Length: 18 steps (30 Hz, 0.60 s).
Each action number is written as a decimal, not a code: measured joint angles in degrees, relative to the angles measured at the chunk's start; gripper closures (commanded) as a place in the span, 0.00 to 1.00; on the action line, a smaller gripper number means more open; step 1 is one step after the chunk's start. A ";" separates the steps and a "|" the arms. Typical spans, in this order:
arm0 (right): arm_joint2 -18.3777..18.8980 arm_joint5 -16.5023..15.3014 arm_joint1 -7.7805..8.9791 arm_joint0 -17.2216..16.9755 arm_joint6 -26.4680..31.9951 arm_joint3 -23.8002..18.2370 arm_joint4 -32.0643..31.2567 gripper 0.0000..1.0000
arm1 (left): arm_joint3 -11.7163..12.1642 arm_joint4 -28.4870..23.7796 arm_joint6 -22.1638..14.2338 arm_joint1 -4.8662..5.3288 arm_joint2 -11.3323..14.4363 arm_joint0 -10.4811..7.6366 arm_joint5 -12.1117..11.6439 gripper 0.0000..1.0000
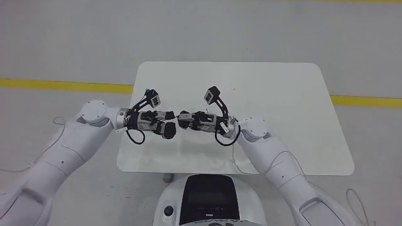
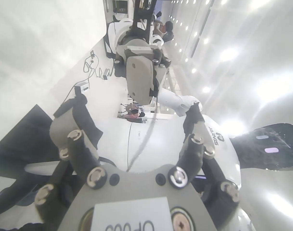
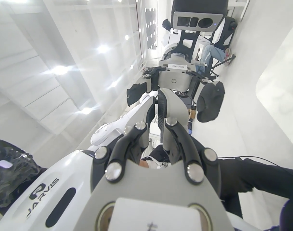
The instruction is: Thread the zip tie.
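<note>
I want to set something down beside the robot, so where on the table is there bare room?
The table is bare along its far edge and over its right side, beyond the right arm. It is crowded near the front left, where the left gripper and right gripper meet.

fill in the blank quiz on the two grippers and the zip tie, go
1. The left gripper has its fingers ___.
2. The right gripper has its fingers ___.
3. The zip tie runs as a thin strip between the fingers of the ___ gripper.
4. In the top view, both grippers meet above the white ___.

Missing words: open; shut; left; table.
</note>
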 measured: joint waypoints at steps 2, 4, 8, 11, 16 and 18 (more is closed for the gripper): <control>0.09 0.02 0.10 -0.03 -0.33 0.04 -0.12 1.00 | 0.15 0.03 0.06 -0.05 -0.26 0.09 -0.10 0.69; 0.24 0.16 0.25 -0.07 -0.77 -0.07 -0.58 1.00 | 0.31 0.07 0.18 -0.07 -0.63 0.21 -0.23 0.74; 0.63 0.50 0.67 -0.46 -1.54 -0.90 -1.93 1.00 | 0.43 0.24 0.51 -0.09 -1.35 0.55 -0.25 0.78; 0.83 1.07 0.97 -0.73 -1.80 -1.54 -2.92 1.00 | 0.37 0.40 0.73 -0.11 -1.75 0.77 -0.17 0.82; 0.89 2.27 1.43 -1.07 -1.63 -2.49 -4.13 1.00 | 0.19 0.78 1.00 -0.19 -2.37 1.14 0.00 0.83; 0.82 2.55 1.57 -1.17 -1.56 -2.68 -4.36 1.00 | 0.14 0.87 1.08 -0.24 -2.60 1.28 0.04 0.83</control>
